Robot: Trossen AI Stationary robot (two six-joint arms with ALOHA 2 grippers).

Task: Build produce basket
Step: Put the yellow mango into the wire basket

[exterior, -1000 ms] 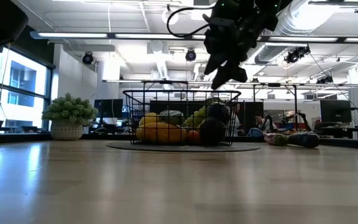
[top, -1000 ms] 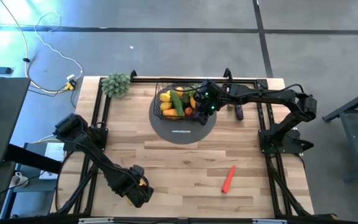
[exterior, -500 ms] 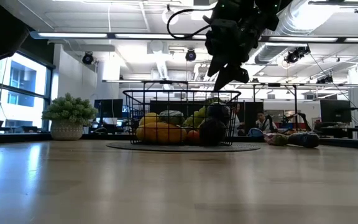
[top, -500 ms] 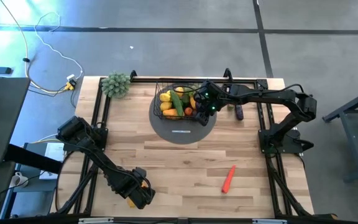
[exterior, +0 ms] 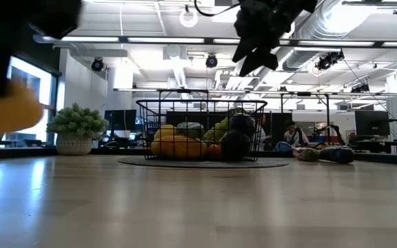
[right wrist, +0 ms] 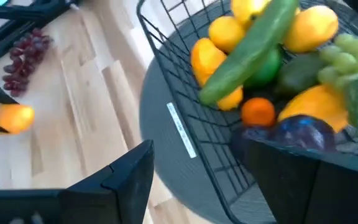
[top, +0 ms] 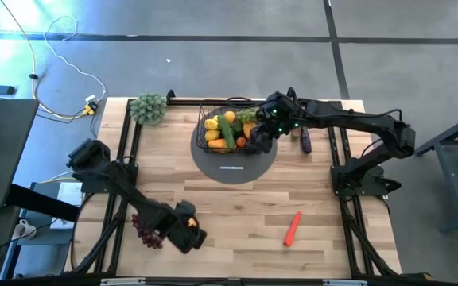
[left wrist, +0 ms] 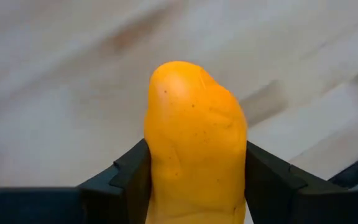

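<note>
Two arms show in the high view. Our left gripper sits at the tabletop's near left edge, and since a second ago it has shifted aside, uncovering a bunch of purple grapes just beside it. Our right gripper still hovers over the basket's right side. The basket stands on a grey disc; a carrot lies well apart, near the front right, and an eggplant just right of the basket.

From the low view, the right gripper hangs higher above the basket than before.

In the left wrist view, the jaws are clamped on an orange mango, lifted off the wood, so one more piece seems ready to carry over.

The right wrist view looks down on lemons, a cucumber and green grapes already inside; its jaws stand parted and empty.
</note>
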